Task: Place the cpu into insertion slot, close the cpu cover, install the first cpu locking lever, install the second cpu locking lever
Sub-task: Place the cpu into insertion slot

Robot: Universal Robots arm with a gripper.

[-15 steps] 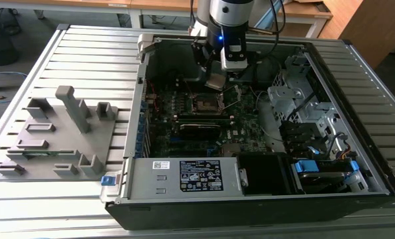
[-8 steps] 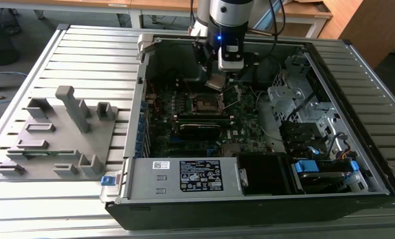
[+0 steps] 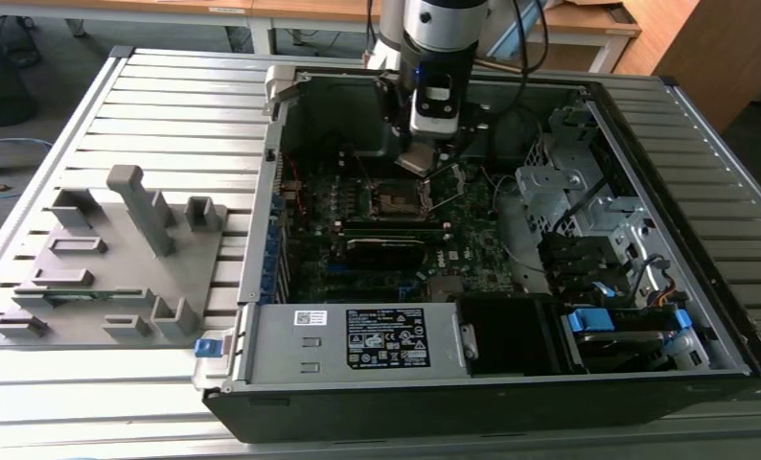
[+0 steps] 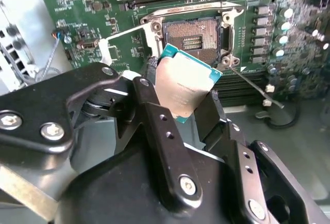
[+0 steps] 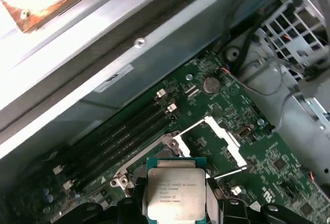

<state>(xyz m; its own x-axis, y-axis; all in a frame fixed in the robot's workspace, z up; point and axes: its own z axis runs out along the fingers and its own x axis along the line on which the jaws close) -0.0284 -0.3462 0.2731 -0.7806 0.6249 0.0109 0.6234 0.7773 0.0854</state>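
Grey-brown and dull on its metal top, the small flat square cpu (image 4: pixel 184 84) is hanging tilted in the black two-fingered claw (image 4: pixel 181 94), which is clenching it by two opposite edges. It is hovering just above, and apart from, the small square dark insertion slot (image 4: pixel 193 39) with its silver rim, which is lying bare. The second wrist view is showing the slot's gold contact field and a thin wire locking lever (image 4: pixel 253 85) sticking out beside it. The first wrist view is instead showing the cpu's printed face and, beyond it, the thin silver square-framed cpu cover (image 5: pixel 224 139) standing swung open. The exterior view is showing the claw reaching down inside an open black-and-silver computer case (image 3: pixel 355 402). This case is resting on a slatted grey metal tabletop (image 3: pixel 163 96), with a grey moulded fixture (image 3: pixel 112 259) lying at the exterior view's left.
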